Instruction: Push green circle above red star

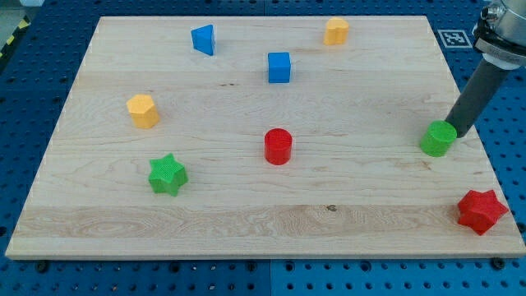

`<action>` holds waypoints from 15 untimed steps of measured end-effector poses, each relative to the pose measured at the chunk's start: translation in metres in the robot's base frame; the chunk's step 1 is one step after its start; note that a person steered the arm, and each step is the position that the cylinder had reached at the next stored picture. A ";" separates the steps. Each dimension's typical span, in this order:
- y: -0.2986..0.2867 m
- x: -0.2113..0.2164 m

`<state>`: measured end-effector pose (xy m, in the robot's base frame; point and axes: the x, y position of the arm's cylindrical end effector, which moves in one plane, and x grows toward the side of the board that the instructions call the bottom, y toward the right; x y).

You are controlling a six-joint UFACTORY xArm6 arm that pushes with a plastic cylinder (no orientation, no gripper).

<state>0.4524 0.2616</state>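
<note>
The green circle (439,138) stands near the board's right edge, at mid height. The red star (481,210) lies at the board's bottom right corner, below and a little right of the green circle. My tip (457,131) is at the upper right side of the green circle, touching or almost touching it. The dark rod rises from there toward the view's top right.
On the wooden board (246,222) there are also a red cylinder (278,146) in the middle, a green star (168,174) at lower left, a yellow block (143,110) at left, a blue triangular block (204,39), a blue cube (279,67) and a yellow block (335,30) near the top.
</note>
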 end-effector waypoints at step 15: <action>-0.050 0.035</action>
